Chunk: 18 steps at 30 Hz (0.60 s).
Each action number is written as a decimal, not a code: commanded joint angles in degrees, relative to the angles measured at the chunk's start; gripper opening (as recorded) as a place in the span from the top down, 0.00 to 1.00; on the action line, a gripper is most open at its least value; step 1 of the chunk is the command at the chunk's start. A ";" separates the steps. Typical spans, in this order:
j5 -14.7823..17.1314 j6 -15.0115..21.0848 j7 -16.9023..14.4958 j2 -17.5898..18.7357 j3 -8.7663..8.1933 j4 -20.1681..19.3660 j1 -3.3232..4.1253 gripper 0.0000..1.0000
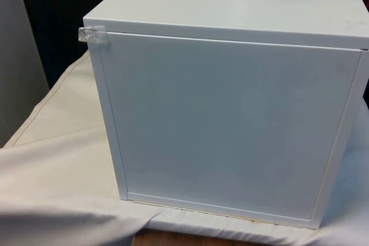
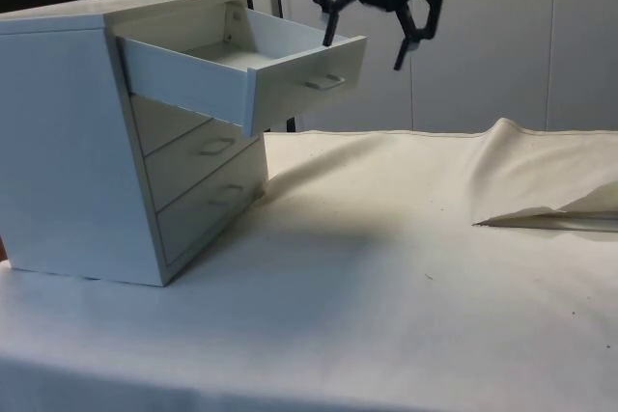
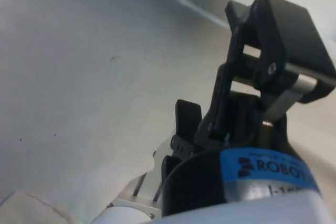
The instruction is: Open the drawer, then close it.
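Spread wide and holding nothing, the jaws of the gripper [image 2: 371, 43] hang in the air, as we see in the side view, just above the front edge of the open drawer [image 2: 253, 72] and a little past it, touching nothing. Below the jaws we find bare white cloth [image 2: 406, 258] stretching away from the chest of drawers [image 2: 87, 142], with a raised fold [image 2: 541, 176] well off to one side. We count four drawers: the top one pulled out, three shut beneath it, each with one handle [image 2: 325, 81]. From the front view we get the chest's plain back panel [image 1: 230, 125] and a scrap of tape [image 1: 92, 34] at one top corner.
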 commanded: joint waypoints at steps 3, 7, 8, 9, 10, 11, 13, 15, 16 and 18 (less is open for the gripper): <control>-2.46 0.86 1.78 -1.43 1.03 -2.23 -1.32 0.00; -4.81 0.97 3.50 -3.09 0.97 -4.58 -1.38 0.00; -5.27 0.97 3.84 -3.38 0.97 -4.98 -1.38 0.00; -5.79 0.97 4.30 -3.67 0.97 -5.44 -1.38 0.00; -4.93 0.06 3.67 -3.50 0.00 -5.10 -0.17 0.00; -6.30 1.03 4.76 -3.84 1.03 -5.90 -1.38 0.00; -7.22 1.03 5.56 -4.24 1.09 -6.65 -1.32 0.00; -8.77 0.97 7.05 -4.87 1.32 -7.91 -1.32 0.00; -9.22 0.97 7.51 -5.04 1.38 -8.31 -1.32 0.00; -8.54 0.29 6.93 -4.76 0.29 -8.02 -0.17 0.00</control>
